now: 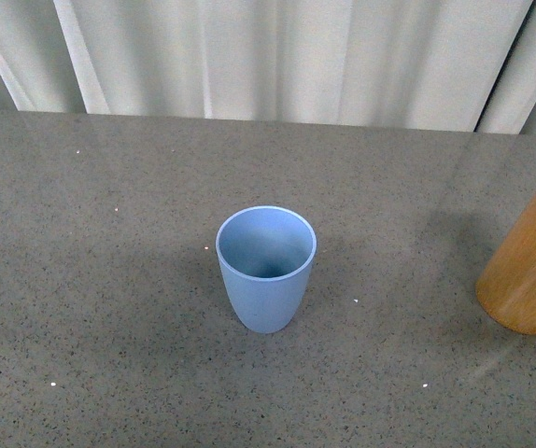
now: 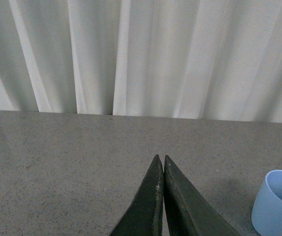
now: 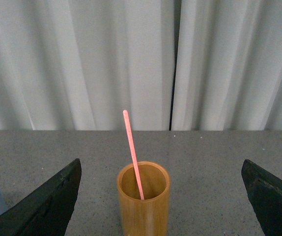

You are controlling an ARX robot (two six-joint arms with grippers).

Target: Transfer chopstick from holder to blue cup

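Chopstick (image 3: 132,152), pink-red and thin, stands in the tan wooden holder (image 3: 143,211). Its lower end is down inside the cylinder and most of its length rises well above the rim at a slight lean. In the front view most of its raised length shows, at the far right edge of the picture, coming up out of the holder's mouth. The holder is cut off by that edge.

The holder stands on the grey speckled bench (image 1: 91,280), on the robot's right. The blue cup (image 1: 266,280) is well apart from it, upright near the middle of the bench with its mouth open and nothing inside.

The right fingers (image 3: 47,206) are spread wide. In the right wrist view the holder and chopstick sit between them, and neither finger touches anything. A sliver of the blue cup shows at that picture's edge, beside one finger.

The left fingers (image 2: 148,206) are pressed together tip to tip with nothing between them, above bare bench. The blue cup is near them, partly in the left wrist view, and they do not touch it.

A white pleated curtain (image 1: 268,56) hangs behind the bench's far edge.
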